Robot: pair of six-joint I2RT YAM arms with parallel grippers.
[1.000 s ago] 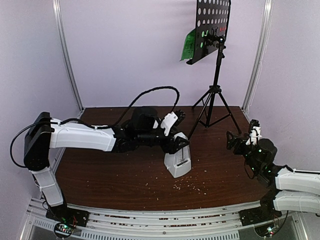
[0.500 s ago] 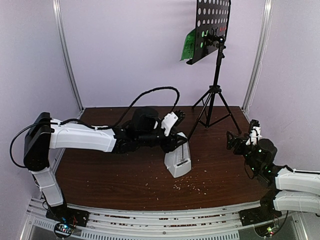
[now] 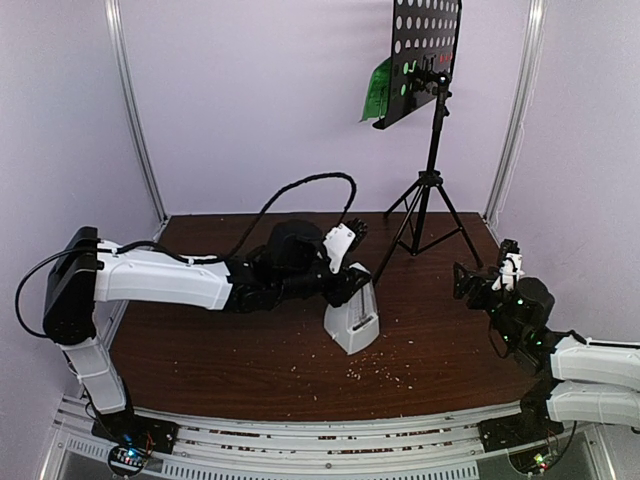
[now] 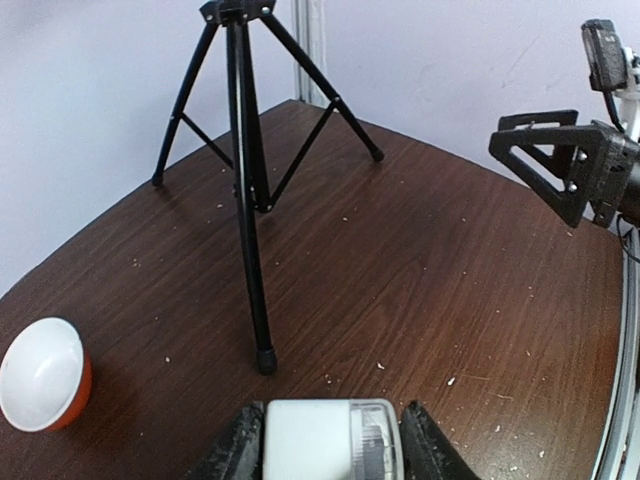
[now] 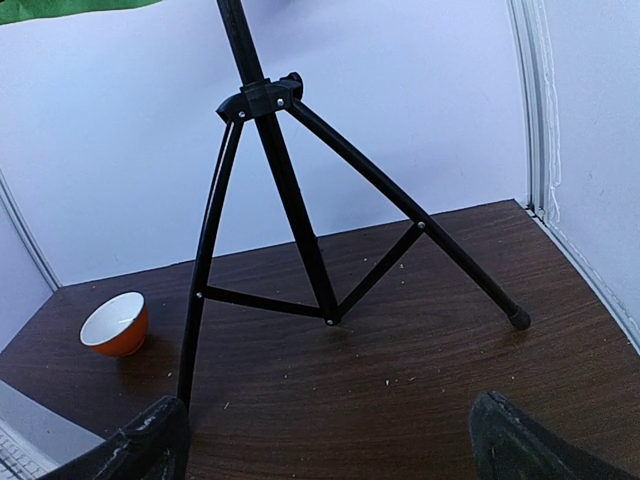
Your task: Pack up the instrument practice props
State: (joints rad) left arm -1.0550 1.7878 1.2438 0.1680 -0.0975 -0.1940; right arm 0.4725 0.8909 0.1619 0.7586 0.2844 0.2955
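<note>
item: white pyramid metronome (image 4: 320, 442), lower centre of left wrist view, pinched between left fingers (image 4: 238, 452). right fingers (image 5: 140, 445) spread. step: grasping metronome; next, probably lift and stow.

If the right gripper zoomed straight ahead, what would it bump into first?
Probably the tripod legs of the music stand, right in front of the open right gripper; depth is hard to judge.

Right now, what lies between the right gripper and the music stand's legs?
Only crumb-flecked tabletop separates the right gripper and music stand in the right wrist view; the bowl sits off left.
</note>
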